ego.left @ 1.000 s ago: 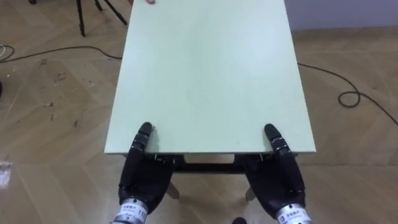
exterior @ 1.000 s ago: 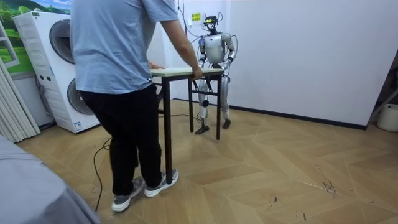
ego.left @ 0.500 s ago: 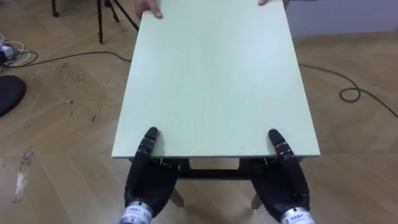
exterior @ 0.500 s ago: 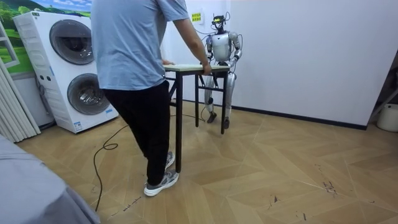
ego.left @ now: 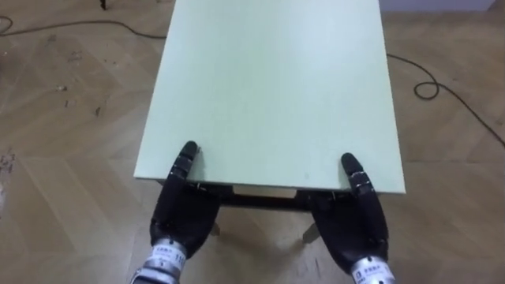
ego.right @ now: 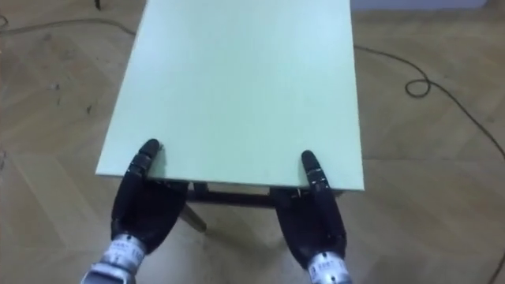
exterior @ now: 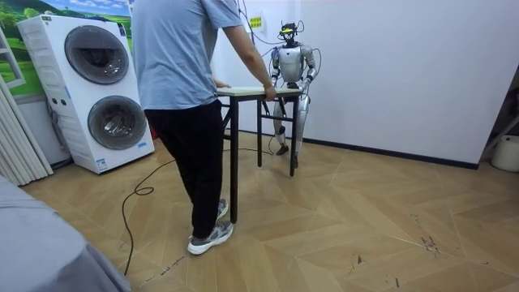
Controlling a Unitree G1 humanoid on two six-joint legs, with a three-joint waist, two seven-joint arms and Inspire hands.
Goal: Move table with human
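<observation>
Left hand, at 7 o'clock in the left eye view, clamps the near edge of the table. Its thumb lies flat on top and its palm sits beneath, so the edge is pinched and borne from below. The tabletop runs from 6 toward 12 o'clock. Right hand, at 5 o'clock, grips the same edge in mirrored fashion; the wide spacing likely resists twisting. In the room view, a person holds the opposite end, sharing the load. A cable lies on the floor at 2 o'clock, a possible trip hazard.
</observation>
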